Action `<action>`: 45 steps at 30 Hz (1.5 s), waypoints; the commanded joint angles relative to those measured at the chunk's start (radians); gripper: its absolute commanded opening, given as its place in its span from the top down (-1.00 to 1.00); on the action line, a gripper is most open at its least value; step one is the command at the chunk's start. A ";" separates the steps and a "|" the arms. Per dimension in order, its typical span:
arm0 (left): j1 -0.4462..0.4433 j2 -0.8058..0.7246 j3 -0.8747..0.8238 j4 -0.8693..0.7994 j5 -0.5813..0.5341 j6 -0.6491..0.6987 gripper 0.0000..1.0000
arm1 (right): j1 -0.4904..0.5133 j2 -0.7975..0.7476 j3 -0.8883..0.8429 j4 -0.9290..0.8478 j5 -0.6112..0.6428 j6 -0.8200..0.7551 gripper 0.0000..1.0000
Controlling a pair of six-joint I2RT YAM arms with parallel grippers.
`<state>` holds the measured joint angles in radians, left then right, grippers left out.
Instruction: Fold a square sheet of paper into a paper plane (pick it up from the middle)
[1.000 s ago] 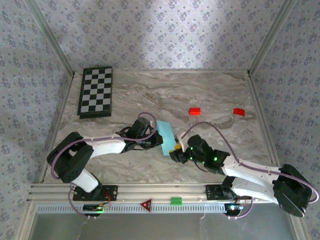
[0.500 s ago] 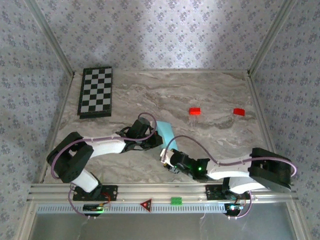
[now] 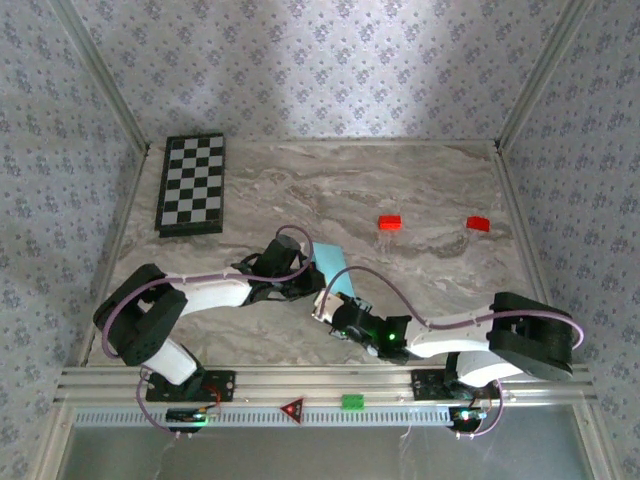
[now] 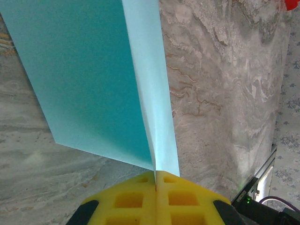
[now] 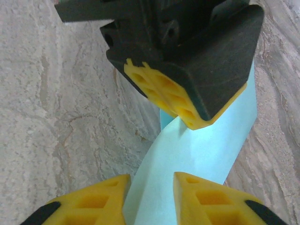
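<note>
The light cyan sheet of paper (image 3: 333, 262) is folded along a crease and stands lifted over the marble table. My left gripper (image 4: 155, 180) is shut on the crease at the near end, and the two flaps (image 4: 93, 70) fan out away from it. In the top view the left gripper (image 3: 308, 280) is just left of the paper. My right gripper (image 3: 335, 318) comes in low from the front. Its yellow jaws (image 5: 150, 180) stand apart with a curved strip of the paper (image 5: 206, 150) running between them. The left gripper's fingers (image 5: 164, 93) hang just above.
Two small red blocks (image 3: 389, 222) (image 3: 478, 224) lie on the table beyond the paper. A checkerboard (image 3: 192, 183) lies at the far left. A green block (image 3: 352, 402) and a red triangle (image 3: 292, 408) sit on the front rail. Walls close three sides.
The right gripper has slid left and toward the front edge, under the paper's near end, its elbow folding back. Its jaws have narrowed. The left gripper has held still on the paper.
</note>
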<state>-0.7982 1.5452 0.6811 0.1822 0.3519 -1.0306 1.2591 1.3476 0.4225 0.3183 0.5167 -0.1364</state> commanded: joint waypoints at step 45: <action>0.006 -0.028 -0.001 -0.015 0.010 0.000 0.94 | -0.079 -0.048 -0.007 -0.014 -0.143 0.070 0.88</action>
<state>-0.7986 1.5444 0.6811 0.1791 0.3519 -1.0306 1.1839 1.3178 0.4103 0.3119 0.3790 -0.0834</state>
